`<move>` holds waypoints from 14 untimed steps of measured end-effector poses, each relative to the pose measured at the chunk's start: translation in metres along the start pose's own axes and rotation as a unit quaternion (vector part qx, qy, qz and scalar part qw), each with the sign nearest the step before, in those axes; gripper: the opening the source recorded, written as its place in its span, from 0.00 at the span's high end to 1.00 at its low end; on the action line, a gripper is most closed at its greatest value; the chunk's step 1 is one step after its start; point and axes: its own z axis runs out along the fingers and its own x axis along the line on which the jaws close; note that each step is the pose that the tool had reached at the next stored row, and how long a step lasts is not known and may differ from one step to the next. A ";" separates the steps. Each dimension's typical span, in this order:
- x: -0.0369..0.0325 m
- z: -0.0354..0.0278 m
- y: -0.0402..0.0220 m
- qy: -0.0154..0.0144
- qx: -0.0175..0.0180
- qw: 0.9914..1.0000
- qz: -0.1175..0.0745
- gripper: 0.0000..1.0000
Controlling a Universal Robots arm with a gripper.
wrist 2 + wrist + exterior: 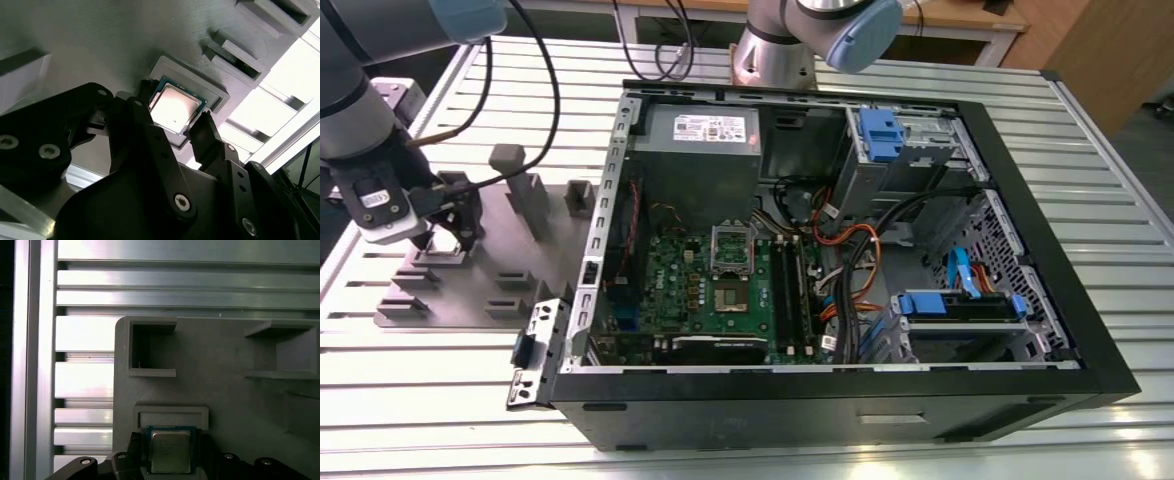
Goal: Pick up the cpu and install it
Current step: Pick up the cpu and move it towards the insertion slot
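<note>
Gripper point(447, 242) is positioned over the grey fixture plate point(467, 290), which lies on the slatted metal table point(427, 390) on the exterior view's left, beside the open computer case point(854, 410).

In both wrist views the cpu point(176, 107) point(170, 451) lies flat, metal top up, seated in a shallow square pocket of the plate. The fingers point(205, 135) are set narrowly apart, one at each of two opposite edges of the chip. They appear just clear of it, though contact cannot be ruled out.

The green motherboard point(707, 290) inside the case is well apart from the gripper.
</note>
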 end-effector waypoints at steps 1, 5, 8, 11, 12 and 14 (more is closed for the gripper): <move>0.0000 -0.0001 0.0000 0.000 0.000 1.000 0.000 0.42; -0.0001 -0.0006 0.0000 0.000 0.000 1.000 0.000 0.42; 0.0000 -0.0007 0.0000 0.000 0.000 1.000 0.000 0.42; 0.0000 -0.0008 0.0000 0.000 0.000 1.000 0.000 0.42; 0.0000 -0.0008 0.0001 0.000 0.000 1.000 0.000 0.43; 0.0000 -0.0009 0.0001 0.000 0.000 1.000 0.000 0.49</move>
